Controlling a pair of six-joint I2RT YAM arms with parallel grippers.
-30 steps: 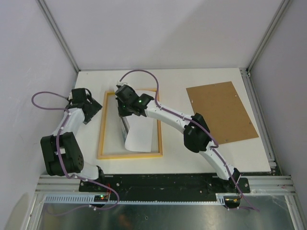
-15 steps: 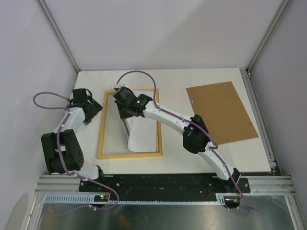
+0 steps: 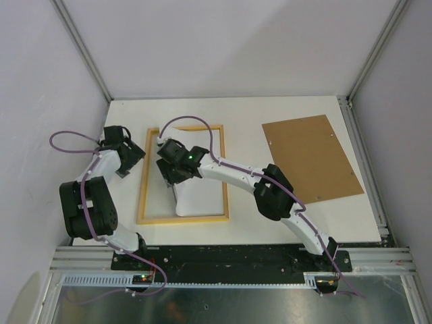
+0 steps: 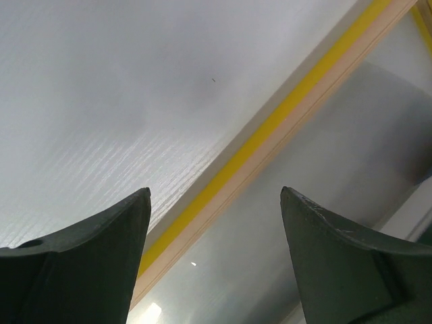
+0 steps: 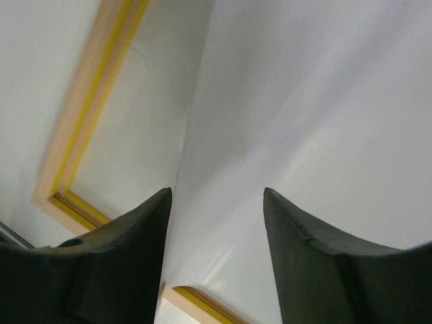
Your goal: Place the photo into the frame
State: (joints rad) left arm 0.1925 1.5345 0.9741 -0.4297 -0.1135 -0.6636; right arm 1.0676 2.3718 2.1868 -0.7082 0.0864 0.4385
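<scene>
Two grippers, both released, nothing gripped. Right gripper (image 5: 216, 196) low over photo (image 3: 202, 199), fingers apart. Photo white side up, partly within frame (image 3: 182, 219), toward its 5 o'clock corner. Frame flat on table (image 3: 270, 209), pale wood side up. Left gripper (image 4: 214, 196) at frame's 9 o'clock, fingers spread above that rail. Brown board (image 3: 314, 156) at 3 o'clock, well apart.
</scene>
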